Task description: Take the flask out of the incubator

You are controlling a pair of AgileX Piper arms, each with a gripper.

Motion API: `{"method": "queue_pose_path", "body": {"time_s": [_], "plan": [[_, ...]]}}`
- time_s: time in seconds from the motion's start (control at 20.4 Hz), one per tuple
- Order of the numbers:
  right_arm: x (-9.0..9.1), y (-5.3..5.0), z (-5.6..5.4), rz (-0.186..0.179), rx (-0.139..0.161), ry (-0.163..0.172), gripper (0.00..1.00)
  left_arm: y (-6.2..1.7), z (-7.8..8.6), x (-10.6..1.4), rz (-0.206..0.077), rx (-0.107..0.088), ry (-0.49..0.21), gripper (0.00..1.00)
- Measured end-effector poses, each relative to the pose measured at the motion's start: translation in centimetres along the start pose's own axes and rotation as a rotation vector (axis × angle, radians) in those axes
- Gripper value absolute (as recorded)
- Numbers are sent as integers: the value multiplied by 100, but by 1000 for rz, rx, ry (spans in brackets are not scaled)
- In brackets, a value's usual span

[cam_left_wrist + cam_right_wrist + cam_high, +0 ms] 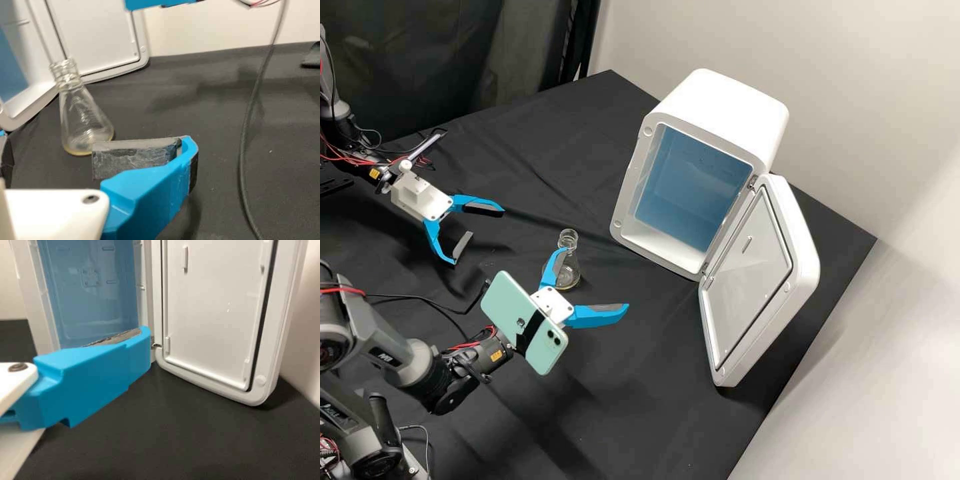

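Bench (640,400): black cloth.
Incubator (720,107): white, door swung open.
Right claw (583,293): fingers apart, facing the incubator.
Left claw (470,230): fingers apart, farther back.
Flask (569,263): upright on bench outside incubator, just beside right claw. Light, slippery, breakable glass, probably best held gently at the neck.

The black-clothed desk (640,400) carries a clear Erlenmeyer flask (568,265), upright near its middle. A white incubator (720,113) stands at the flask's two o'clock, its door (757,280) open.
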Motion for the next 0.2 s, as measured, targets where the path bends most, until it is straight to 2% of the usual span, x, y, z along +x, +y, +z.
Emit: {"method": "queue_pose_path", "body": {"time_s": [0.05, 0.1, 0.15, 0.2], "plan": [[-25, 5, 1, 3, 28, 0, 100, -11, -13, -15, -5, -3, 7, 100], [-49, 10, 4, 6, 65, -2, 100, -37, -24, -32, -16, -24, 14, 100], [-59, 3, 8, 4, 75, -5, 100, -74, -28, -36, -31, -38, 18, 100], [-62, 0, 9, 3, 81, -6, 100, -86, -30, -36, -36, -41, 21, 100]]}}
